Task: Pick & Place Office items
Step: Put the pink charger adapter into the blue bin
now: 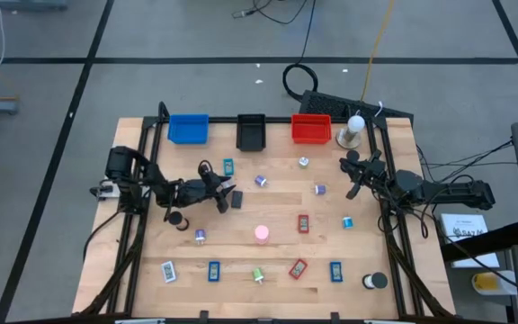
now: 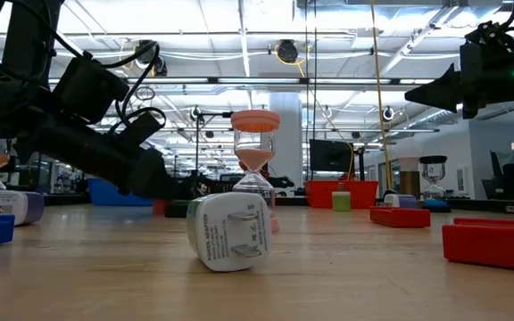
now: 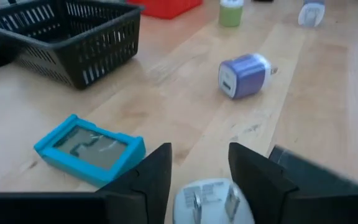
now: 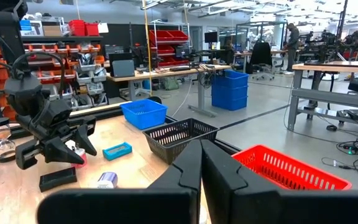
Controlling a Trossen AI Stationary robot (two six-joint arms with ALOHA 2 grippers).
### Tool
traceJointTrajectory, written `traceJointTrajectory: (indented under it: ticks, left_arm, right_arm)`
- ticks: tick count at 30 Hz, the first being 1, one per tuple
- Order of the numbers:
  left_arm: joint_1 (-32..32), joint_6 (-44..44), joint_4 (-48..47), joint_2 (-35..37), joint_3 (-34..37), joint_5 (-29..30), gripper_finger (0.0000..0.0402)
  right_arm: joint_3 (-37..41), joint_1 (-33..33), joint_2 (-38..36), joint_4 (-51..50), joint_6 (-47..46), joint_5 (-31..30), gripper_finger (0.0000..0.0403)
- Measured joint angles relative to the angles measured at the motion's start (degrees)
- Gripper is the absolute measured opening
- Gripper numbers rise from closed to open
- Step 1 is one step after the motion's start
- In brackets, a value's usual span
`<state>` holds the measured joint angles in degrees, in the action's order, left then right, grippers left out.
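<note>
**Mia:** On the wooden table [image 1: 367, 243], are the office items put away yet?

**Sam:** No, I think the job has only just begun. The blue tray [image 1: 187, 129], the black tray [image 1: 251, 132] and the red tray [image 1: 311, 129] sit in a row at the far edge. I can see nothing in any of them. The small things lie spread all over the table.

**Mia:** Which ones can you see?

**Sam:** A teal flat thing [image 3: 92, 148] and a purple plug [image 3: 244, 76] lie near the black tray. A pink sand timer [image 1: 262, 234] stands in the middle. More little blue, red and green things lie along the near edge.

**Mia:** What is the left gripper [image 3: 199, 155] doing?

**Sam:** It is low over the table, left of the middle. Its two fingers [image 3: 148, 180] stand apart, and a white plug [image 3: 211, 202] sits right between them. The teal flat thing lies just beside it.

**Mia:** Is it squeezing the plug?

**Sam:** I cannot tell. The fingers are close on both sides, but I can't see if they press on it.

**Mia:** And the right gripper [image 4: 201, 149]?

**Sam:** It waits up in the air on the right side, with its fingers pressed together and nothing in them.

**Mia:** So what is left?

**Sam:** Almost all of it, I guess. The white plug may go first, then all the others.
</note>
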<state>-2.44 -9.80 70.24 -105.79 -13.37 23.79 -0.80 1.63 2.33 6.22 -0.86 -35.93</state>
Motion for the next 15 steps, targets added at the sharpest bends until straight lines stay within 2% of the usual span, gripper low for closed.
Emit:
traceJointTrajectory:
  ticks: [6, 13, 15]
  left_arm:
    - [0.0, -0.7, -3.5, 6.5, 0.0, 0.0, 0.0187]
    - [-0.3, -4.6, -21.5, 19.5, -0.2, -0.1, 0.0246]
    - [-0.4, -7.0, -27.8, 23.3, -1.4, -1.6, 0.0259]
  right_arm:
    - [0.0, 0.0, 0.0, 0.0, 0.0, 0.0, 0.0000]
    - [0.0, 0.0, 0.0, 0.0, 0.0, 0.0, 0.0000]
    - [0.0, 0.0, 0.0, 0.0, 0.0, 0.0, 0.0000]
